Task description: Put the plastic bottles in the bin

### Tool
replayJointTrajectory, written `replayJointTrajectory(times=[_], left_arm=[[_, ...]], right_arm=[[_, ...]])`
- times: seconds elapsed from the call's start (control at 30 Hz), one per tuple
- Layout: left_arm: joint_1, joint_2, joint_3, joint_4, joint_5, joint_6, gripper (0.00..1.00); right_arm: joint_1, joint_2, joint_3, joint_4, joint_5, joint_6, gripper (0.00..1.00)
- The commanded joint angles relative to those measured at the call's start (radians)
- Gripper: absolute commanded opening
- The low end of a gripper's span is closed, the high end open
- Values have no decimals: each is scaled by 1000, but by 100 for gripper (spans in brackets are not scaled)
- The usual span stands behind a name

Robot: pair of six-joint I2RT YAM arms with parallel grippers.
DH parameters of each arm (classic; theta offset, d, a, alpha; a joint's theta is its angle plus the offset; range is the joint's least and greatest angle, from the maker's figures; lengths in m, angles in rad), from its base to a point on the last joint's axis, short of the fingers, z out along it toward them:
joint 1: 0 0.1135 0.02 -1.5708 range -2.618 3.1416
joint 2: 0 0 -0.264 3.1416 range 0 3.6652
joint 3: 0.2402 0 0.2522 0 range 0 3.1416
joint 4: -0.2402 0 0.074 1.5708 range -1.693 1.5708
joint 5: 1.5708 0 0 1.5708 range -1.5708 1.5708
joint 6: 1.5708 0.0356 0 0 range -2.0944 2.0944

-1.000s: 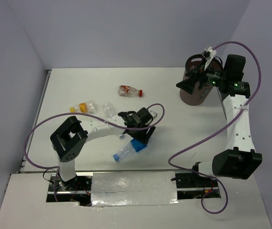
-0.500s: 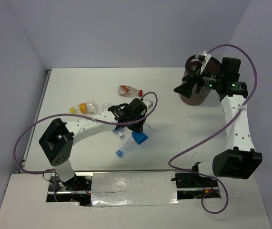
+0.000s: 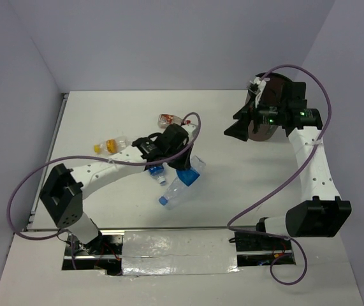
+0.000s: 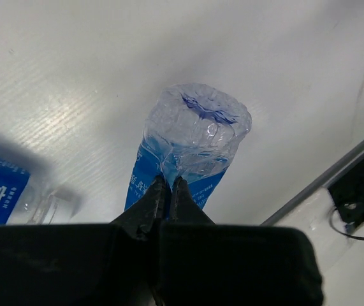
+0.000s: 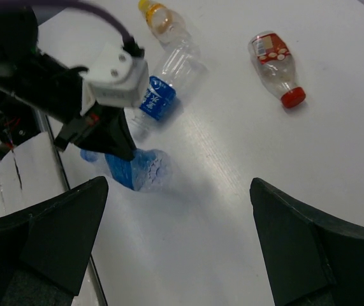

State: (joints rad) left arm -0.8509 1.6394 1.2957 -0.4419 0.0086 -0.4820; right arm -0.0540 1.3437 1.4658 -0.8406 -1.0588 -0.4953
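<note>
My left gripper [image 3: 183, 169] is shut on the blue label of a clear plastic bottle [image 3: 176, 189], pinching its crumpled side [image 4: 191, 137]. That bottle hangs tilted, blue cap low and base up. A second blue-label bottle [image 3: 159, 175] lies under the left arm [image 5: 169, 80]. A red-label, red-cap bottle [image 3: 169, 120] and a short orange-capped bottle [image 3: 109, 145] lie farther back. My right gripper [image 3: 236, 131] stands open beside the brown bin [image 3: 262, 132], nothing between its fingers [image 5: 54, 236].
The right arm's wrist covers most of the bin's mouth in the top view. A purple cable [image 3: 29, 182] loops out from the left arm over the table's left side. The table's front edge with a silver-taped strip [image 3: 178, 252] runs below the held bottle.
My left gripper has closed on the blue-label bottle and carried it up. The right gripper has swung left, away from the bin.
</note>
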Motion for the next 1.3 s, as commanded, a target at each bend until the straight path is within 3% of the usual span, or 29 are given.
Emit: replayJointTrajectory(times=[0.0,0.2,0.3,0.5,0.63,0.93,1.27], left_arm=[[41,-116,4,71,33,-41,0],[116,-243,-50,155,80,-105,0],[162,-305,-107,238,117,-168,0],[220,-377,-214,411,148,-303,0],[234,-392,-272,503,149,-378,0],[243,-408,-322,631,182,-463,0],[260,-424,-420,804,232,-552,0]], right_arm=[[42,6,-1,-83,8,-58,100],[107,-46,-160,165,51,142,100],[175,-132,-294,361,140,370,100],[382,-230,-467,584,427,610,100],[483,-203,-495,623,491,685,100],[540,-69,-449,667,533,750,100],[583,-2,-444,736,459,814,95]])
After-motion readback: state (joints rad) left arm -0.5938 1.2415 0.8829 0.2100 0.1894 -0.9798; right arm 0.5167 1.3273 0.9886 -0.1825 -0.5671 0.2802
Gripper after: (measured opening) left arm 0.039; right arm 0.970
